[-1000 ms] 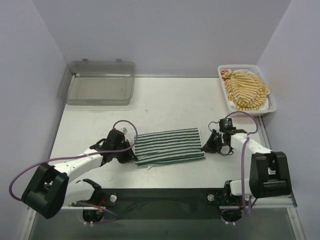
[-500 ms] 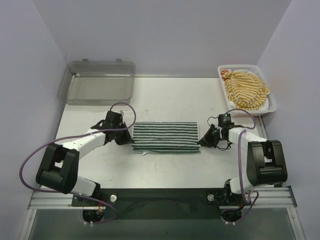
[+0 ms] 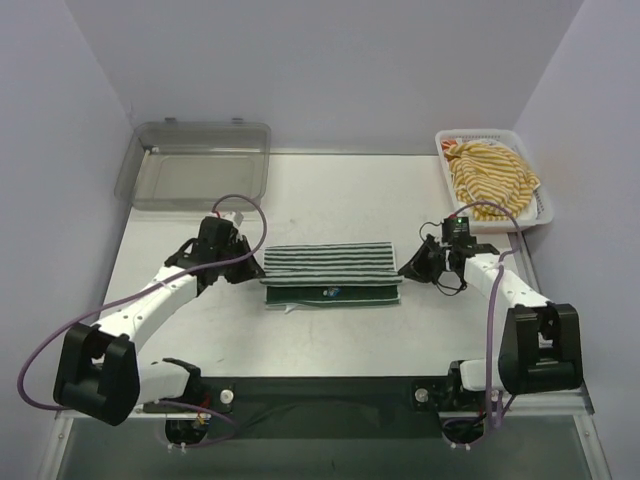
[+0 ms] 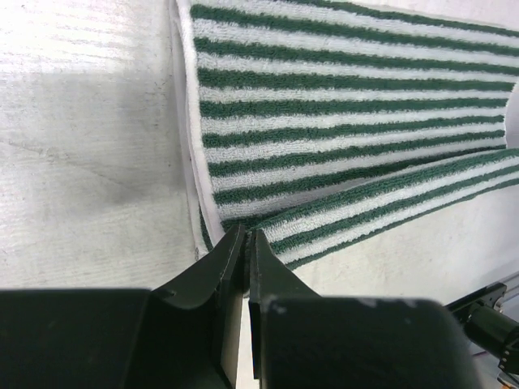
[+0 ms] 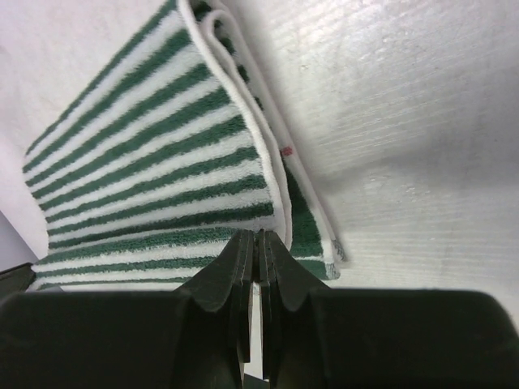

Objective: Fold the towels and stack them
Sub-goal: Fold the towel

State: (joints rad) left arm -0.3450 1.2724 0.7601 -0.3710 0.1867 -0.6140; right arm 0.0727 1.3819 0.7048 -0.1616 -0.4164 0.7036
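- While both claws grip the soft dark-green-and-white striped cloth towel [image 3: 330, 262], you are mid-fold. It lies on the white table [image 3: 330, 205], to the near right of the clear grey plastic tray [image 3: 195, 180], with one long edge raised and doubling over the rest.
- Your left gripper [image 3: 250, 270], the one nearer the tray, has its fingers pressed together on the towel's left corner.
- Your right gripper [image 3: 408, 268], farther from the tray, pinches the opposite corner just as tightly.
- My read on the next move: lower both corners back toward the near side, lay edge on edge, then release together. Uneven hands would skew the fold.
- The crumpled yellow-and-white striped towel [image 3: 490, 180] sits in the white plastic mesh basket [image 3: 478, 134], well right of the tray, not yet folded.
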